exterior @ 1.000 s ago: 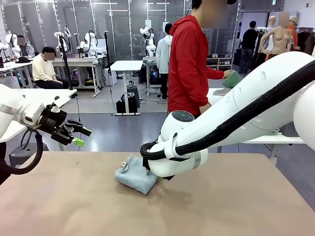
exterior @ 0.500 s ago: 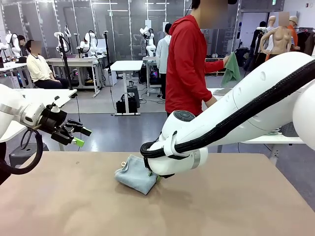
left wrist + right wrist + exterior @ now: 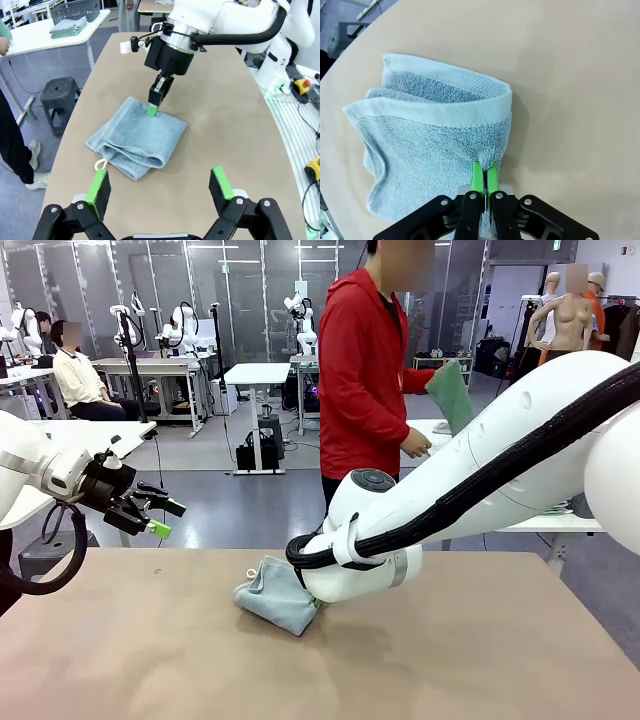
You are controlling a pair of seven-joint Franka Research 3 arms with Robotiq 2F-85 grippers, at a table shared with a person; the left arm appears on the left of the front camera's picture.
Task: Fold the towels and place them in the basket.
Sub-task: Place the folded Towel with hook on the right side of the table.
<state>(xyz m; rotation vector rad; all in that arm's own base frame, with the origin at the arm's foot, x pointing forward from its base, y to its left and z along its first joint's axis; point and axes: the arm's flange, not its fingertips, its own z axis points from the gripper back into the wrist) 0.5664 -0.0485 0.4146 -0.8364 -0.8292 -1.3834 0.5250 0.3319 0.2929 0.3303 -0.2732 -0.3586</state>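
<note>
Right gripper (image 3: 484,169) pinched shut on edge of folded grey-blue towel (image 3: 435,130), tan table (image 3: 570,75), left gripper (image 3: 159,176) jaws wide, empty — person (image 3: 365,370) at far side holds green towel (image 3: 450,395)

Bright, even indoor light, soft faint shadows, sharp focus, wide-angle wrist-view distortion.

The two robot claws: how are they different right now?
The left gripper is wide open; the right gripper is shut. The left gripper holds nothing and hovers above the table; the right gripper pinches an edge of the grey-blue towel lying on the table. Both are black with green pads.
</note>
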